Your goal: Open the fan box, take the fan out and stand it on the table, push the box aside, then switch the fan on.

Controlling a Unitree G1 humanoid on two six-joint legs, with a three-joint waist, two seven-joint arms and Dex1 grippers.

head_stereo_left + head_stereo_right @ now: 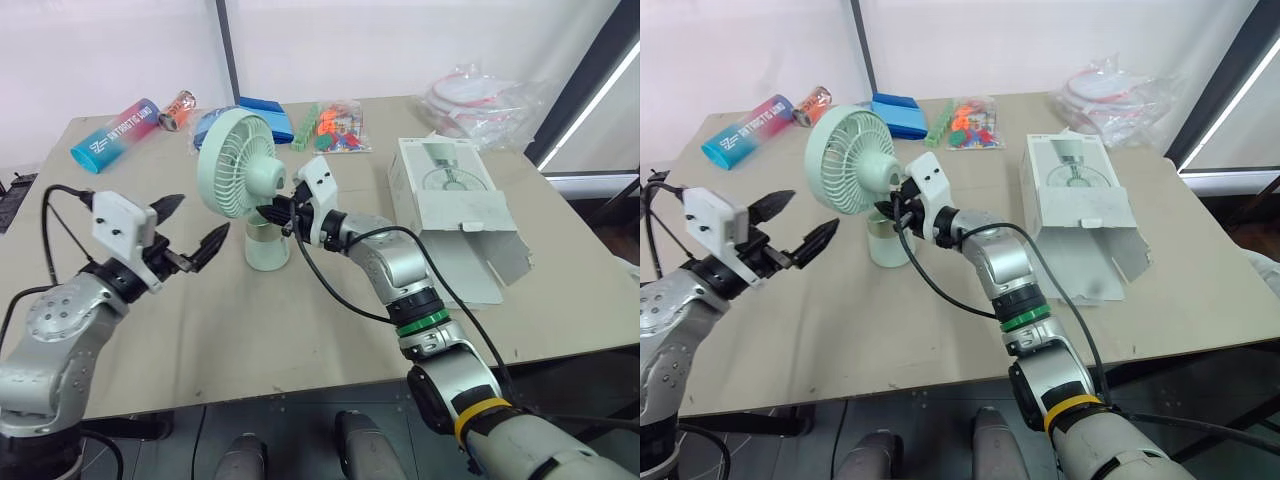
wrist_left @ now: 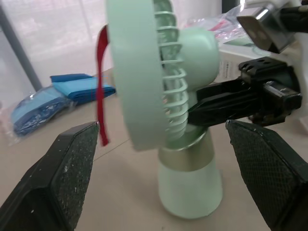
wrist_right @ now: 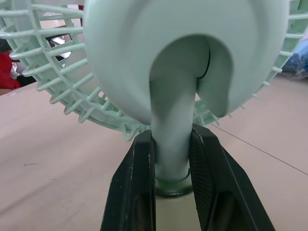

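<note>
Right wrist view puts the fan [image 3: 183,57] directly in front of me: pale mint plastic, a smooth domed motor housing, a round ribbed grille and a slim neck. My right end effector [image 3: 172,142] is clamped on that neck, with a black textured pad pressing on either side. The fan stands upright on the matte beige counter [image 1: 250,330], on a tapered base with a silvery band. My left end effector [image 1: 197,222] hovers just beside the grille, fingers spread wide and touching nothing. Well apart to the right lies the white cardboard fan box [image 1: 450,195], its end flap hanging open. Near the far edge sit a printed blue-and-pink tube [image 1: 115,135] and a crinkled clear bag [image 1: 480,95].
</note>
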